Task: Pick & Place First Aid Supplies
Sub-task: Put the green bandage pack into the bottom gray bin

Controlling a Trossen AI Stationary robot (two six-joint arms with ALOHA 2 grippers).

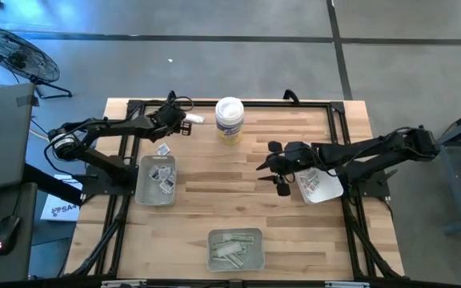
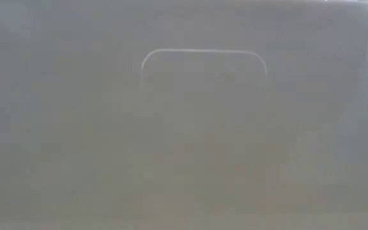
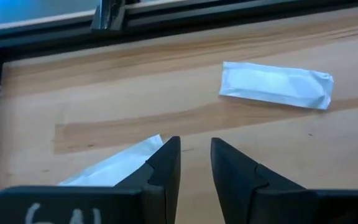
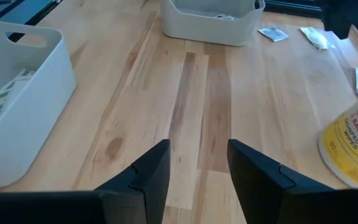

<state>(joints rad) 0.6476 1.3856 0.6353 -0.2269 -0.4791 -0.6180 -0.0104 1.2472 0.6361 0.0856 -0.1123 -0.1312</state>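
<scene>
The counter [image 4: 197,93] is pale wood, smooth with visible grain and a matt finish. The strip wrapper [image 3: 276,84] looks like white, crinkled paper. The trays [image 4: 210,22] are smooth matt plastic.

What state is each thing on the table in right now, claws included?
Left claw: open, empty, low over the table's far edge.
Strip packet: flat on the wood, beyond the left claw, untouched.
Second packet: beside the left claw's finger, partly hidden.
Right claw: open, empty, over bare wood.
Left tray: holds some packets.
Near tray: holds strip wrappers.
White tub: upright, lid on.
</scene>
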